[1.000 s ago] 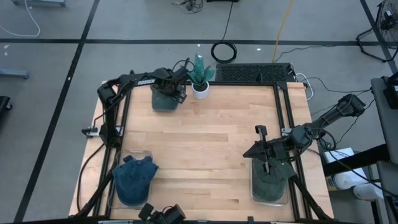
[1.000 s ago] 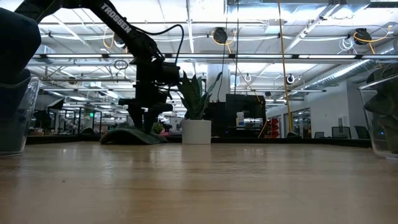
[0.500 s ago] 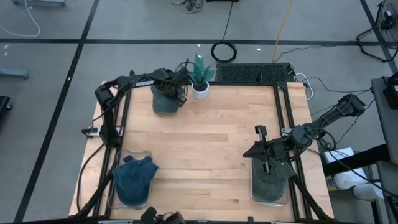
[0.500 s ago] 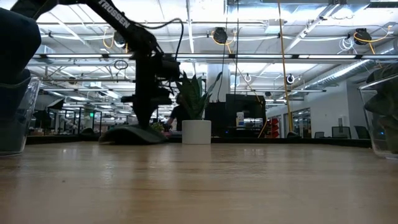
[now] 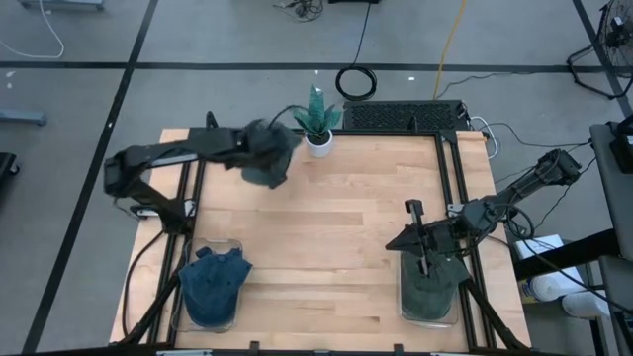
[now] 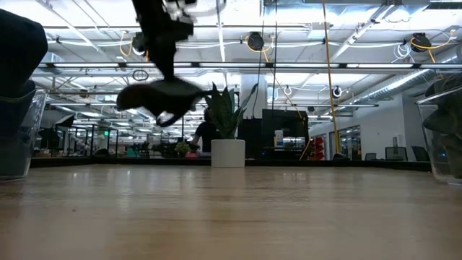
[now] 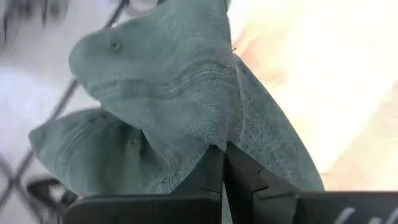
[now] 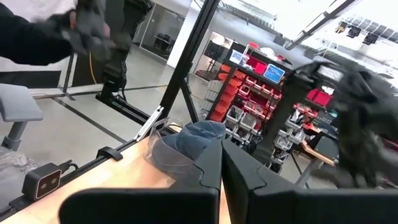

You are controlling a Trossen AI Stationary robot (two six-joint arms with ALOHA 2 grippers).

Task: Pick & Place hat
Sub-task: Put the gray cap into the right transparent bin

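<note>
The left gripper (image 7: 222,163) pinches a soft, crumpled grey-green cloth hat (image 5: 267,156), upper left. The right gripper (image 5: 425,265) rests closed, lower right.

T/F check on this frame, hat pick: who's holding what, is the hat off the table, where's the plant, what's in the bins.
1. The left gripper is shut on the grey-green hat. True.
2. The hat rests flat on the table. False: the low view shows it hanging in the air.
3. The potted plant stands at the table's far edge. True.
4. The right gripper holds a hat. False: it is shut on nothing.
5. The near-left clear bin holds a blue hat. True.
</note>
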